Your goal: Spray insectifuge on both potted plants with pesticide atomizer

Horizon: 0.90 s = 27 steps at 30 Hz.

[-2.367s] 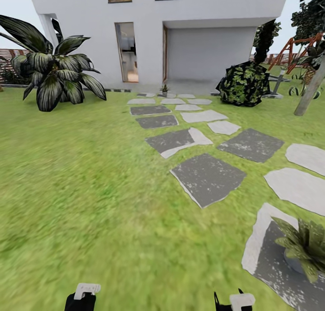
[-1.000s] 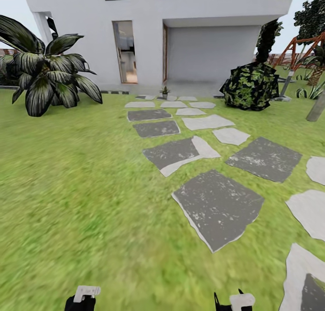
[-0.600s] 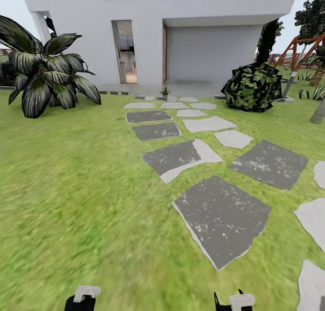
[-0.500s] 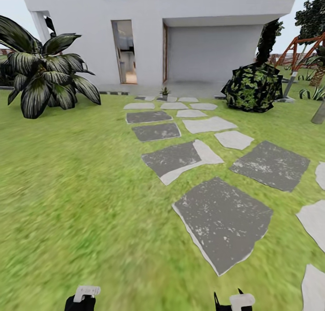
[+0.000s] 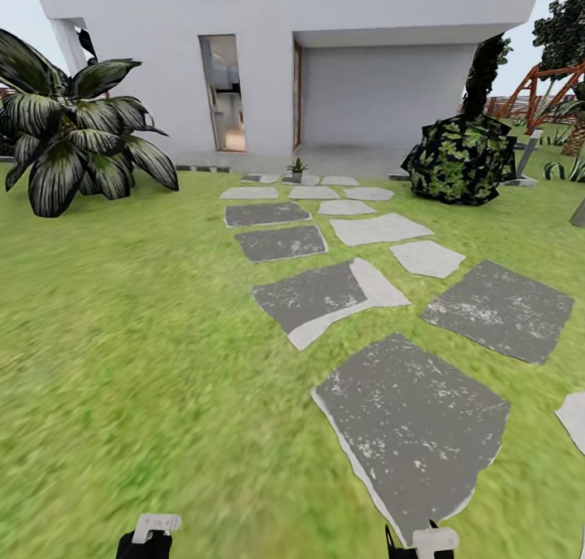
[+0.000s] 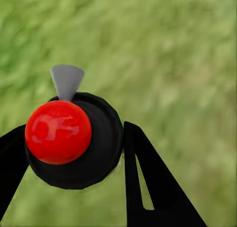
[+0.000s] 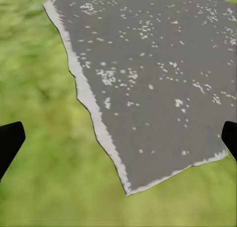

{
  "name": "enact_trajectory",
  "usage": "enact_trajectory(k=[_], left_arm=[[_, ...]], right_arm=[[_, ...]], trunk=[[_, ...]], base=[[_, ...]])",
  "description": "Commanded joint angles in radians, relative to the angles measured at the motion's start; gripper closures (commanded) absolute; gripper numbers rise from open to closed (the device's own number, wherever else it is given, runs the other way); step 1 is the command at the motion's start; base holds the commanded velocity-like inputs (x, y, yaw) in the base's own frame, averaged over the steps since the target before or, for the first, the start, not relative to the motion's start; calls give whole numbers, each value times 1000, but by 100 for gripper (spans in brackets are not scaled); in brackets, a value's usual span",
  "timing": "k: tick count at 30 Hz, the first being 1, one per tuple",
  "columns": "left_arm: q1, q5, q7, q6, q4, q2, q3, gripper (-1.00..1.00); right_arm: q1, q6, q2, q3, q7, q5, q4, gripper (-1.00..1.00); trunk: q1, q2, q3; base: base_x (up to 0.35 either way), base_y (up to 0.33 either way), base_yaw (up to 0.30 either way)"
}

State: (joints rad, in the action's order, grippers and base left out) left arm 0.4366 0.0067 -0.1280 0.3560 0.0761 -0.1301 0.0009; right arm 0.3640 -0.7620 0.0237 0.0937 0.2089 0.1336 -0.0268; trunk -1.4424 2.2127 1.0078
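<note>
A potted plant stands far ahead up the stepping stones, squarely between my arms; my right gripper hangs spread and empty, and my left gripper is closed around a dark round thing with a red ball on it.

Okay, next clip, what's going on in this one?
The robot is out on the lawn beside a path of grey stepping stones that leads to a white house. Its left hand is closed around a dark, round-bodied thing with a red ball on it and a grey tip, probably the spray bottle. The right hand is open and carries nothing, hanging over a stone's edge. One small potted plant stands far off at the path's end.
</note>
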Motion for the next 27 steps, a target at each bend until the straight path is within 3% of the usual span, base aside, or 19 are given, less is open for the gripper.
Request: enact_trajectory(k=[1,27], left_arm=[[1,1,-4,3,-1,0,1,100],[1,1,-4,3,-1,0,1,100]], right_arm=[[0,0,0,8,10,6,1,-100],[0,0,0,8,10,6,1,-100]], trunk=[[0,0,1],[0,0,1]], base=[[340,0,0],[341,0,0]])
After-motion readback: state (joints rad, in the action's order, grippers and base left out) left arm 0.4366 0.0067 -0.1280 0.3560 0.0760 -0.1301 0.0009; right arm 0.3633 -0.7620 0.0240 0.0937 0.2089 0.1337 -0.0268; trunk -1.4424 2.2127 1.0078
